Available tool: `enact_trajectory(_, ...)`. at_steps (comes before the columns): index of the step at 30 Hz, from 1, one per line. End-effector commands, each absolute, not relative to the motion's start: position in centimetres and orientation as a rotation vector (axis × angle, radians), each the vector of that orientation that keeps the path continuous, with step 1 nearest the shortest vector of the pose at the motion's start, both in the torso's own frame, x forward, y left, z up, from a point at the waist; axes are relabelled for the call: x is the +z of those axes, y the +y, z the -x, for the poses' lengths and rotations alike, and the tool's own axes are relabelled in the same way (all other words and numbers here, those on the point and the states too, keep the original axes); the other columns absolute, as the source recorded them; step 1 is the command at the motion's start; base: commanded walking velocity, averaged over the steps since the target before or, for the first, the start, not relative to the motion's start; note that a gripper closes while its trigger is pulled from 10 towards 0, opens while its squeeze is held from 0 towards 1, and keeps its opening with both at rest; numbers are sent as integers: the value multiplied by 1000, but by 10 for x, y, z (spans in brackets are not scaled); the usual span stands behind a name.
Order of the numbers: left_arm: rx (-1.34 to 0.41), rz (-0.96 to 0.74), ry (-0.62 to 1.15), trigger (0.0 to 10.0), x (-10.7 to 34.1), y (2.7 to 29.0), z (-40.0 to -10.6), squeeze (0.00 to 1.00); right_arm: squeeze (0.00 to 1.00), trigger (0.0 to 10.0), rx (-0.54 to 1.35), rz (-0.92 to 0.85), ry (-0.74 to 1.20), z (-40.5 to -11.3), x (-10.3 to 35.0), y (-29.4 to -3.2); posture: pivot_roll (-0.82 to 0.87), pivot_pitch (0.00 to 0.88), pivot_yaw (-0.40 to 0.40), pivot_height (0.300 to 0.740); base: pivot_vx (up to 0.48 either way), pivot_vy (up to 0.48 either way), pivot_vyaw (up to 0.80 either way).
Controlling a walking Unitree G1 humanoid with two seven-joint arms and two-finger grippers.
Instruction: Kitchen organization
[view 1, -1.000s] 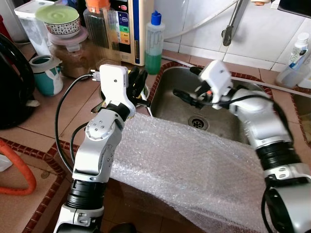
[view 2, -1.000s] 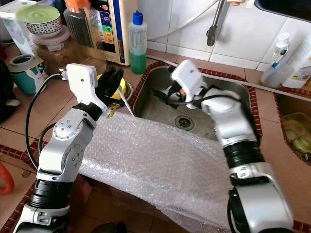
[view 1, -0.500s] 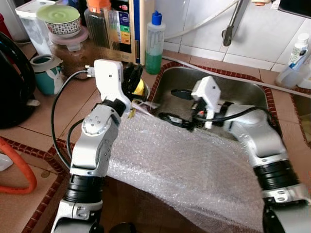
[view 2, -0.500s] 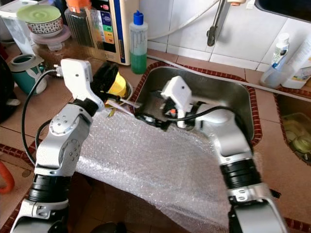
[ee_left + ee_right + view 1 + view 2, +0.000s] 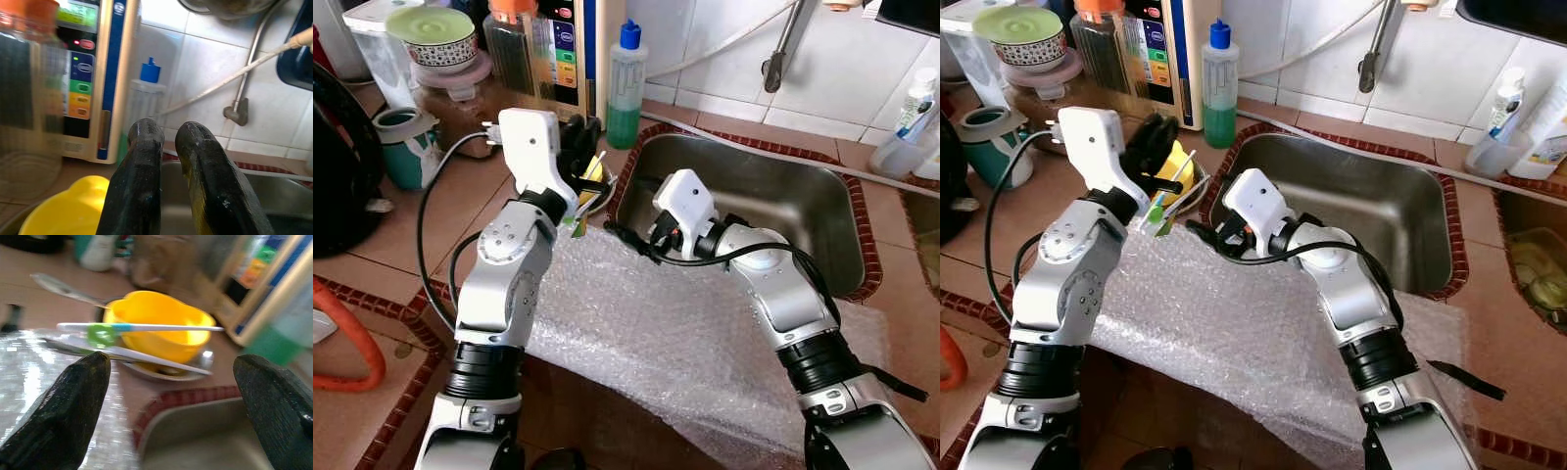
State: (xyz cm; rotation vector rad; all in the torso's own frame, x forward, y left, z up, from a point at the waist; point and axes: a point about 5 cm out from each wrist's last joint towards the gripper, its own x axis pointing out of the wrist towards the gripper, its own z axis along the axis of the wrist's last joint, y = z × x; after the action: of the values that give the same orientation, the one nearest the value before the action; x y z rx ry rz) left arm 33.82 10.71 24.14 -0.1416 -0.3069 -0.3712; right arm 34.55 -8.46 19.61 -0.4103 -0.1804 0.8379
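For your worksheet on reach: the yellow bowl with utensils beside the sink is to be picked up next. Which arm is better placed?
Probably the right. The right claw is open and points at the yellow bowl. The left claw is shut and aims past it.

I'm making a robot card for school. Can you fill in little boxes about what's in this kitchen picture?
place: tiled counter with a steel sink
left gripper: fingers shut, empty, raised over the yellow bowl
right gripper: fingers open, at the sink's left corner, pointing at the yellow bowl
on the bowl: white sticks, one with a green tag, and a spoon
in front: bubble wrap draped over the counter edge
behind: green soap bottle, white machine with coloured buttons
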Motion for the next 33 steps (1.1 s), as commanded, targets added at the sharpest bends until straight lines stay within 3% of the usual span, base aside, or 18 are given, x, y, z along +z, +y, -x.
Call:
enact_trajectory(1,-323,109,-313,10000,241,114,-339,0,0,10000,783,409,-198,-349,200,-96,107,105,-56,740,0,0,0)
enact_trajectory(7,-113,61,-276,10000,232,145,-336,0,0,10000,748,391,-181,-347,200,-110,107,102,-71,740,0,0,0)
enact_trajectory(12,-55,100,-241,10000,219,158,-316,0,0,10000,723,307,-169,-339,202,-123,116,107,-90,740,0,0,0)
enact_trajectory(16,-61,110,-168,10000,193,153,-291,0,0,10000,712,349,-151,-329,196,-134,120,108,-103,740,0,0,0)
enact_trajectory(21,-91,155,-139,10000,180,139,-281,0,0,10000,680,342,-138,-326,194,-140,111,106,-117,740,0,0,0)
enact_trajectory(28,-135,150,-152,10000,180,120,-281,0,0,10000,685,351,-134,-318,197,-140,83,111,-136,740,0,0,0)
enact_trajectory(33,-77,121,-157,10000,180,129,-285,0,0,10000,690,370,-132,-315,199,-141,63,116,-138,740,0,0,0)
